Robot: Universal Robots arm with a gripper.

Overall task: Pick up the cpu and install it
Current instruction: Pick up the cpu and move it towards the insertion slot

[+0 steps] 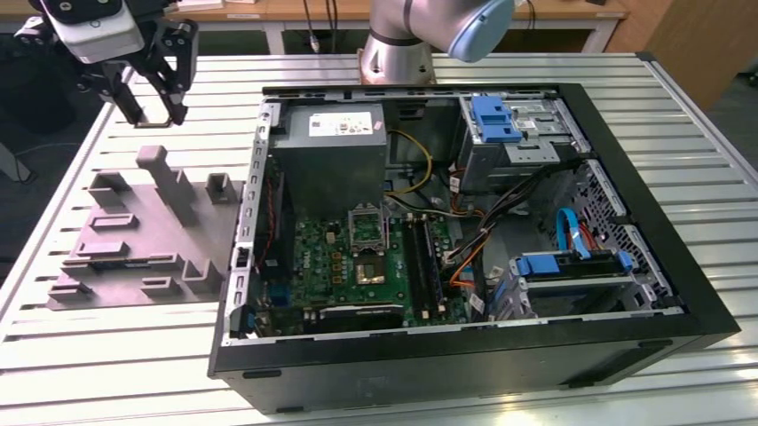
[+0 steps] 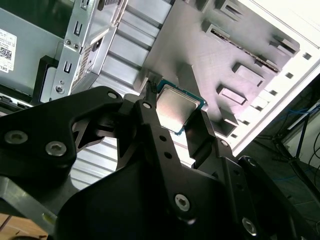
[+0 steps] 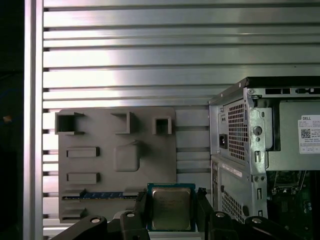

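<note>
First wrist view: fingers [image 3: 202,207] tight on cpu [image 3: 171,208] above grey fixture plate [image 3: 100,165]; ribbed aluminium table [image 3: 150,60]

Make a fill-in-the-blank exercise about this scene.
The small flat silvery-grey square cpu is clamped between the black gripper's two ____.
In the exterior view, the gripper hangs above the moulded ____ plastic fixture.
The black computer case lies on the slatted metal table with its side ____.
Missing words: fingers; grey; open.
</note>
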